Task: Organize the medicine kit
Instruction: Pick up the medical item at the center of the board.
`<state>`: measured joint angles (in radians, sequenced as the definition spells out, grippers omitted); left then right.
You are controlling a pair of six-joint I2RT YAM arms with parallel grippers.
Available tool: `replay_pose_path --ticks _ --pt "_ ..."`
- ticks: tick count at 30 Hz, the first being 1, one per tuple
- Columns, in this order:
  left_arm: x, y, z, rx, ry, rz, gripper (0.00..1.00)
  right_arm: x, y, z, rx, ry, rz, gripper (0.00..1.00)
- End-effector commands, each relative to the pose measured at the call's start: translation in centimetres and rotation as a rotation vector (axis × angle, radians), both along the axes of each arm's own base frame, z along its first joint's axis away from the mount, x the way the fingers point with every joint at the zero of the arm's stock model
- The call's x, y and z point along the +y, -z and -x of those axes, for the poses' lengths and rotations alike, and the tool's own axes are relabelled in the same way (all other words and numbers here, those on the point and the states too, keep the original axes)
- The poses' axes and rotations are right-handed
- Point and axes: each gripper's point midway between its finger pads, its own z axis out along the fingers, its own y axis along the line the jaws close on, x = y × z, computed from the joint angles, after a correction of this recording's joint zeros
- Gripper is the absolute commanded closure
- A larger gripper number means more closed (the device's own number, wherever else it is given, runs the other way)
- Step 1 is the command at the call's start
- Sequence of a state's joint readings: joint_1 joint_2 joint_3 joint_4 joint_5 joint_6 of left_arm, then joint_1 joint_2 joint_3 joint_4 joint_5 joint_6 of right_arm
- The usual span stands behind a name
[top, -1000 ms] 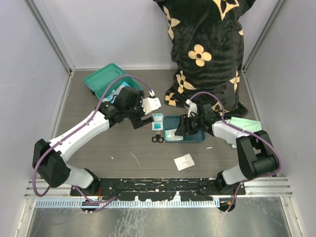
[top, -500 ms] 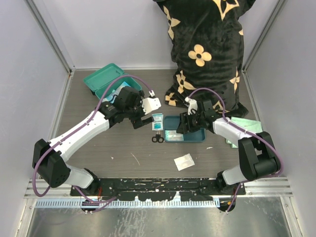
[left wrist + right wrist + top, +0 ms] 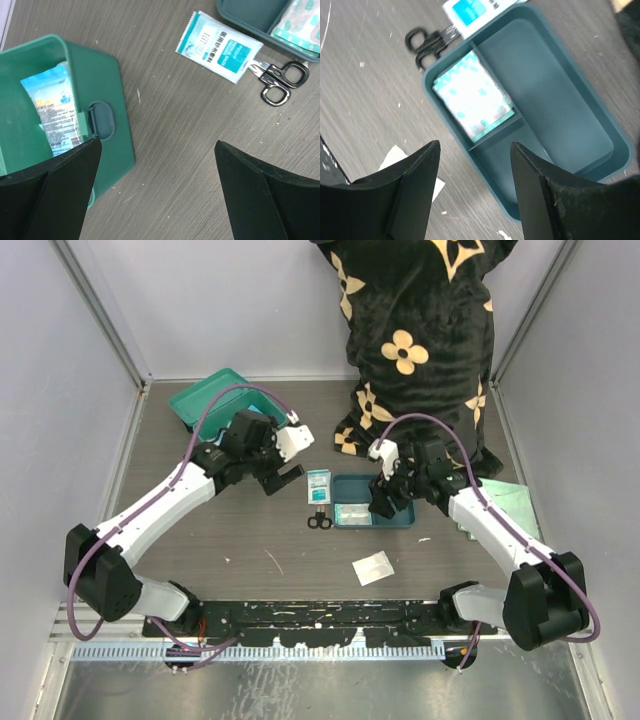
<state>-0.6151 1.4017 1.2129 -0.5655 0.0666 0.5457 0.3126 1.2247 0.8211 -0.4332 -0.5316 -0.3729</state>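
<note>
Two claws, both released and gripping nothing. Left claw (image 3: pixel 157 145) is hovering over the table (image 3: pixel 170 100), left of the tray (image 3: pixel 560 125). Right claw (image 3: pixel 475 145) is hanging directly above the tray. Medicine kit (image 3: pixel 205 400) is sitting open, well left of the tray, further back. Scissors (image 3: pixel 319 522) and sachet (image 3: pixel 318 485) are lying just left of the tray.

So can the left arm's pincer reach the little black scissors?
Probably yes. The scissors lie in the open, the left pincer hangs open nearby, and nothing stands between them; only the sachet covers the blade tips.
</note>
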Motion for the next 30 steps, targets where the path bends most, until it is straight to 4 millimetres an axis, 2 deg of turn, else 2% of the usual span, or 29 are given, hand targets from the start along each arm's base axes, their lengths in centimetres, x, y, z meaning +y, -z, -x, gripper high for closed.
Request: replay_pose_path --ticks 1,8,18,25,30 --pt "0.9 -3.1 -1.6 -0.065 -0.093 0.114 0.02 -0.4 0.4 3.4 -0.048 -0.303 0.103 0.37" --pt "2.2 -2.8 -2.3 -0.047 -0.138 0.104 0.02 -1.3 3.1 8.0 -0.045 -0.547 0.236 0.4" --pt "4.0 -1.2 -2.2 -0.007 -0.17 0.053 0.02 -1.3 6.7 12.4 -0.111 -0.81 0.362 0.43" --pt "4.9 0.0 -2.9 0.023 -0.2 0.051 0.02 -0.8 8.5 14.3 -0.126 -0.913 0.415 0.44" --pt "4.8 0.2 -3.0 0.031 -0.196 0.053 0.02 -0.5 9.3 14.5 -0.153 -0.928 0.442 0.43"
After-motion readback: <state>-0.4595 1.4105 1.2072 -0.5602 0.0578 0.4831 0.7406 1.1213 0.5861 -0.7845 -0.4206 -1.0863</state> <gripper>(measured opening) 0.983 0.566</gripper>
